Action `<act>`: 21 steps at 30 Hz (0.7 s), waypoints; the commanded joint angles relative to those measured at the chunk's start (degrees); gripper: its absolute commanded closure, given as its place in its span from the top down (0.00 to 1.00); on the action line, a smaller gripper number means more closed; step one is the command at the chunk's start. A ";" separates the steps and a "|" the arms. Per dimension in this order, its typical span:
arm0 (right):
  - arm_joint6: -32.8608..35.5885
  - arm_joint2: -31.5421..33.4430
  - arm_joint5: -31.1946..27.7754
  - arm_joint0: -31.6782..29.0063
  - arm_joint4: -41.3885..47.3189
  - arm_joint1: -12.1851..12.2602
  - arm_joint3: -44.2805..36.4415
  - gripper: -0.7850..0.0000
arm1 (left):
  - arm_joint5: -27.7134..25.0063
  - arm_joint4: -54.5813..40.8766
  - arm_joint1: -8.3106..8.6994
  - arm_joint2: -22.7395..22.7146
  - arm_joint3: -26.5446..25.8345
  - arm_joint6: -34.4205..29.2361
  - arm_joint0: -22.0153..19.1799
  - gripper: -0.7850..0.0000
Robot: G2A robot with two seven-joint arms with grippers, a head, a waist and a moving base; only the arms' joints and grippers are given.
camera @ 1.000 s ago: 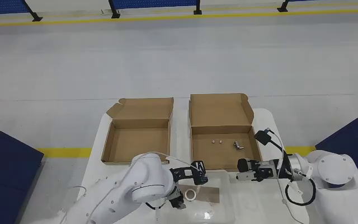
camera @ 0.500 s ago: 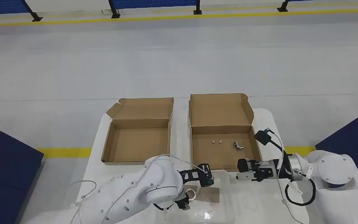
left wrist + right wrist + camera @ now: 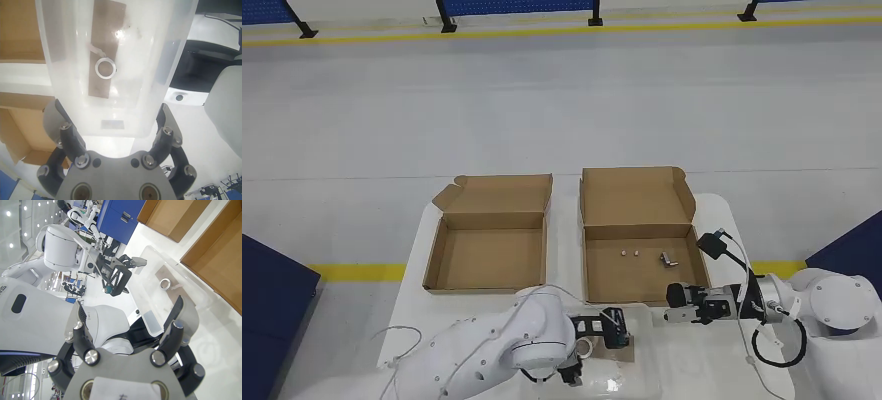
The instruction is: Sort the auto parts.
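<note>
White table [image 3: 564, 250], ring [image 3: 96, 68] hazy inside cloudy bin [image 3: 166, 56], left pincer [image 3: 110, 104] spread, right pincer [image 3: 128, 302] spread.

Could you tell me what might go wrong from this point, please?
The open left gripper hangs over the clear bin; lowering could clip its walls and shove it. The metal ring lies flat on the bin floor, so a grasp might slip off it. The open right gripper hangs close by: possible arm clash.

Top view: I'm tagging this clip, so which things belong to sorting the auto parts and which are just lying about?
Job: metal ring, clear tub holding it, empty cardboard box, second cardboard box, small parts inside it.
Lying about: blue cabinet, yellow floor stripe.
</note>
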 commanded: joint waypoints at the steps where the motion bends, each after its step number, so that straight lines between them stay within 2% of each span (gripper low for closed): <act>1: 0.00 0.00 0.00 0.00 0.00 0.00 0.00 1.00 | -0.37 -1.09 -0.77 0.88 1.76 0.42 -0.58 1.00; 5: 0.00 0.00 0.00 0.00 0.00 0.00 0.00 1.00 | 1.28 -1.37 -2.05 1.76 3.76 0.18 -1.99 1.00; 14: 0.00 0.00 0.00 0.00 0.00 0.00 0.00 1.00 | 0.26 -0.41 -2.16 2.70 4.51 1.29 -1.15 1.00; 20: 0.00 0.00 0.00 0.00 0.00 0.00 0.00 1.00 | -1.07 -1.09 -3.97 4.49 8.59 2.87 -2.04 1.00; 21: 0.00 0.00 0.00 0.00 0.00 0.00 0.00 1.00 | -1.06 -1.20 -4.37 4.84 9.34 2.96 -2.30 0.98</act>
